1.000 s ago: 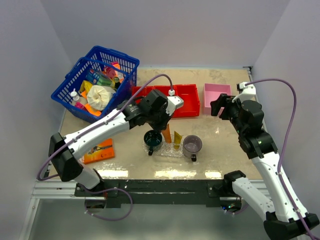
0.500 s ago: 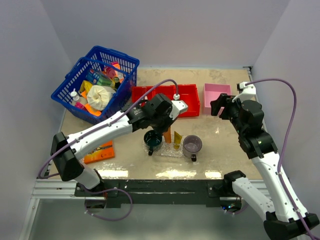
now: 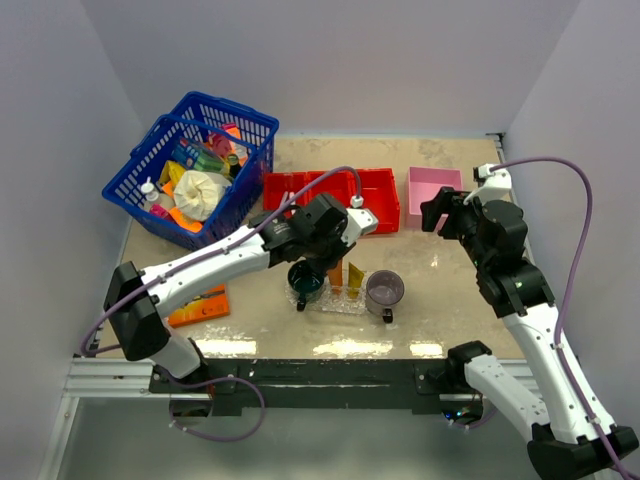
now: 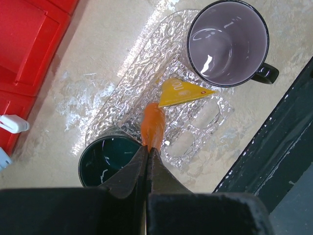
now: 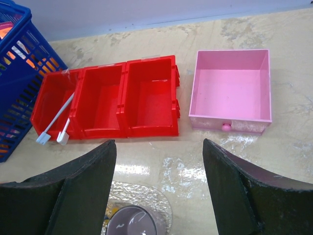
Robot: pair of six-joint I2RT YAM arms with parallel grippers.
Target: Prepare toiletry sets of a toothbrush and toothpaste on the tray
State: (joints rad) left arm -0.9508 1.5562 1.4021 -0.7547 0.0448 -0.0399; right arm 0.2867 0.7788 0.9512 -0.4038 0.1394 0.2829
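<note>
While pinching the orange tube (image 4: pixel 152 125) tight in the left end effector (image 4: pixel 147 152), hovering tip-down over the middle of the clear tray (image 4: pixel 146 54); cannot tell whether touching it yet. Cramped spot, going by the left wrist view: dark green mug (image 4: pixel 105 159) just beside at 7 o'clock, yellow-orange tube (image 4: pixel 183 92) standing upright at 1 o'clock, purple mug (image 4: pixel 230 49) beyond that. Risky if let go upright: could topple onto the green mug's rim or land against the yellow-orange tube. Could also shove the light tray on a low swing, with the tabletop (image 4: pixel 98 39) edge near at 4 o'clock. Best room toward 11 o'clock over bare bumpy plastic, or straight up.

Over on the right, end effector (image 5: pixel 159 144) spread wide, gripping nothing, parked high. From there, two white toothbrushes (image 5: pixel 55 122) at 10 o'clock in the red bin's (image 5: pixel 146 93) leftmost compartment, thin and side by side, probably awkward to pinch singly. Pink box (image 5: pixel 230 88) at 1 o'clock, well apart.
</note>
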